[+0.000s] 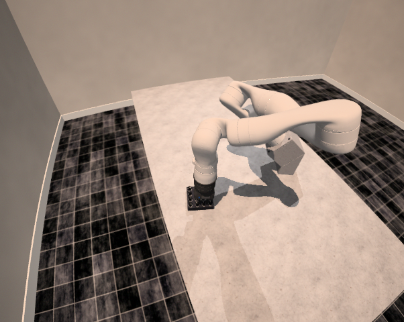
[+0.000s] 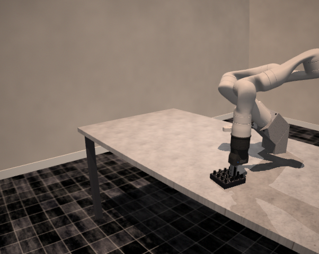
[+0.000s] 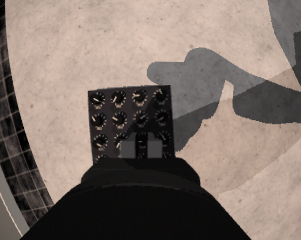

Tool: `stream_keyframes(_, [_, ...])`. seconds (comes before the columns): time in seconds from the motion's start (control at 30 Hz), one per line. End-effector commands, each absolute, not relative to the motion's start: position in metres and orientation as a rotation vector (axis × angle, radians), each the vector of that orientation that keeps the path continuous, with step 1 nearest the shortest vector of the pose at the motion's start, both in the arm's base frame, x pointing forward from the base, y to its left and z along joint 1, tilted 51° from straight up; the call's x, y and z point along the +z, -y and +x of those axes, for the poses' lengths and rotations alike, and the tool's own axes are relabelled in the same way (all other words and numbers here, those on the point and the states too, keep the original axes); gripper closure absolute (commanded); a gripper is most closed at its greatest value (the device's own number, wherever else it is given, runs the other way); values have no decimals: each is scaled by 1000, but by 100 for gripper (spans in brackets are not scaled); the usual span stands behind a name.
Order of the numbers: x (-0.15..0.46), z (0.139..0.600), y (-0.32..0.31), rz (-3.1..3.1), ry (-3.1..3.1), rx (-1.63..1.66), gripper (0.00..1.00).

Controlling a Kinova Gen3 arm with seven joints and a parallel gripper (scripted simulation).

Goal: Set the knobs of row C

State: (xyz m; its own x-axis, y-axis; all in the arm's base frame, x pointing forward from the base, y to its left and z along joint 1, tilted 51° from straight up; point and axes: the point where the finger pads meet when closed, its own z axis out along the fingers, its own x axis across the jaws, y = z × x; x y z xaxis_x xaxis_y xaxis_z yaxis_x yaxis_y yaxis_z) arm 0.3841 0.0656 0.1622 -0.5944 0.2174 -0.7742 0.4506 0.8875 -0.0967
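The black knob box (image 1: 200, 208) (image 2: 233, 184) (image 3: 130, 109) stands on the table, turned slightly in the wrist view. Pale print below its knobs puts row A at the top there, from A1 (image 3: 98, 100) to A4 (image 3: 160, 96). C1 (image 3: 100, 141) and C4 (image 3: 163, 137) show beside the fingers; C2 is partly covered. My gripper (image 3: 142, 141) (image 2: 232, 174) points down into the box with its fingers close together, shut on the third knob of the third row, apparently C3. Its line is hidden. Row D is mostly covered by the gripper body. Most knob lines are too small to read surely.
Neighbouring knobs stand close around the fingers. The table edge (image 2: 181, 188) runs near the box, with the tiled floor beyond. The arm's grey base block (image 1: 288, 155) (image 2: 276, 136) stands away from the box, and the arm's shadow falls beside the box.
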Motion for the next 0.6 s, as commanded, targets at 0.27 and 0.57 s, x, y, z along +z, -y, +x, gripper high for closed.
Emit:
stream_keyframes(0.27, [162, 385, -65, 540, -2205, -332, 70])
stream_keyframes(0.57, [162, 385, -65, 540, -2205, -332, 54])
